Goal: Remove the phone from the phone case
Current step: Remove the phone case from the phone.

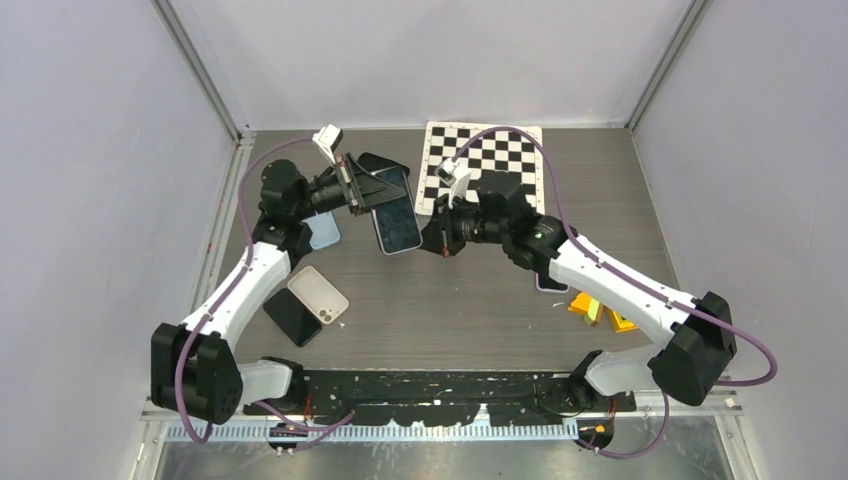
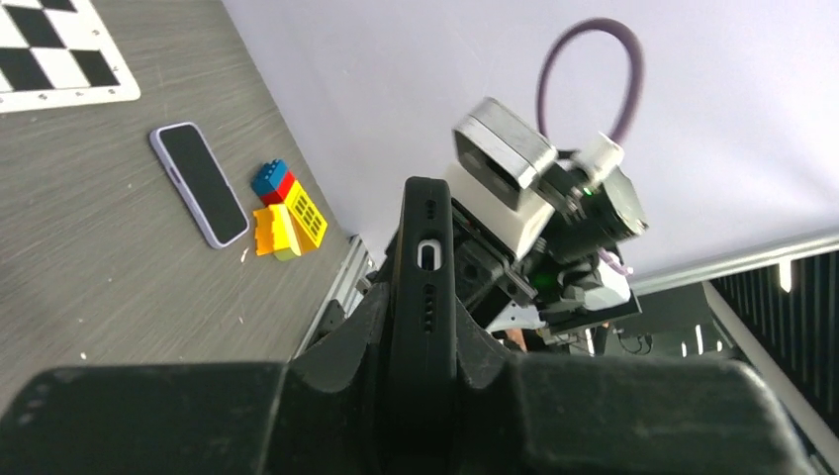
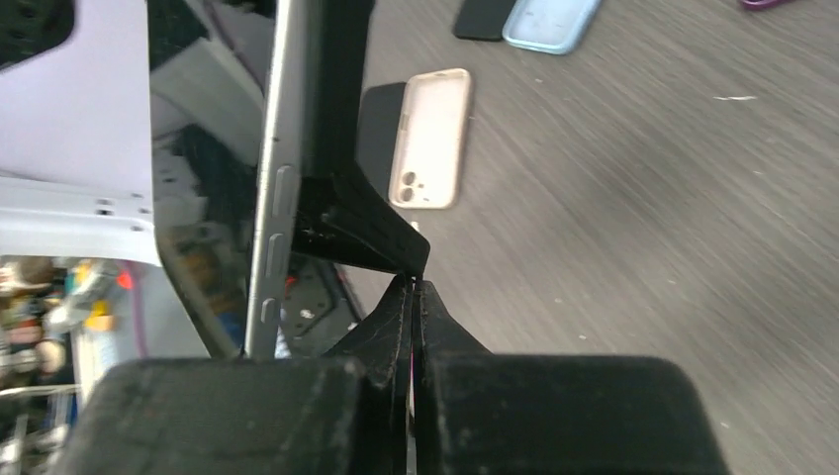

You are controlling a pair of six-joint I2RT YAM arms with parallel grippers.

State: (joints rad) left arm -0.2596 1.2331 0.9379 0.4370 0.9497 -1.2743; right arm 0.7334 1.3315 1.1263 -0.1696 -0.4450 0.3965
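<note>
My left gripper (image 1: 352, 188) holds the black phone case (image 1: 383, 182) off the table at the back centre, fingers shut on its edge. In the left wrist view the case (image 2: 427, 228) stands edge-on between the fingers, port cut-out facing me. The phone (image 1: 397, 222), screen up with a silver rim, sits askew in the case. In the right wrist view the phone's silver side (image 3: 280, 148) stands apart from the case (image 3: 341, 99), whose corner flares out. My right gripper (image 3: 414, 287) is shut, its tips meeting at that flared corner; whether a sliver is pinched I cannot tell.
A checkerboard sheet (image 1: 485, 160) lies at the back. On the left lie a beige case (image 1: 318, 293), a black phone (image 1: 292, 317) and a light-blue case (image 1: 325, 232). A lavender phone (image 2: 198, 183) and toy bricks (image 1: 598, 312) lie on the right.
</note>
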